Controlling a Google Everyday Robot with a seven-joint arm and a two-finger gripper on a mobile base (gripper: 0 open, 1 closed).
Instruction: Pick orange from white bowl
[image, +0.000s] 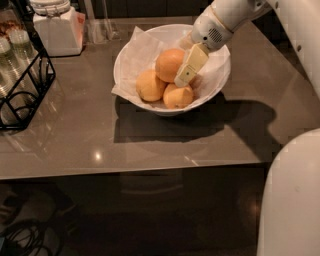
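Observation:
The orange (168, 63) is the largest and deepest-coloured fruit. It lies on top of the pile in the white bowl (215, 80), which is lined with crinkled white paper. Two smaller, paler fruits (150, 85) (177, 96) lie in front of it. My gripper (184, 74) comes down from the upper right on the white arm (220, 22) into the bowl. It sits against the orange's right side, over the front small fruit. What lies behind the gripper in the bowl is hidden.
A white lidded jar (56, 27) stands at the back left. A black wire rack (25, 80) with glass bottles stands at the left edge. The brown table's front edge (130, 167) runs across the middle. My white body (292, 195) fills the lower right.

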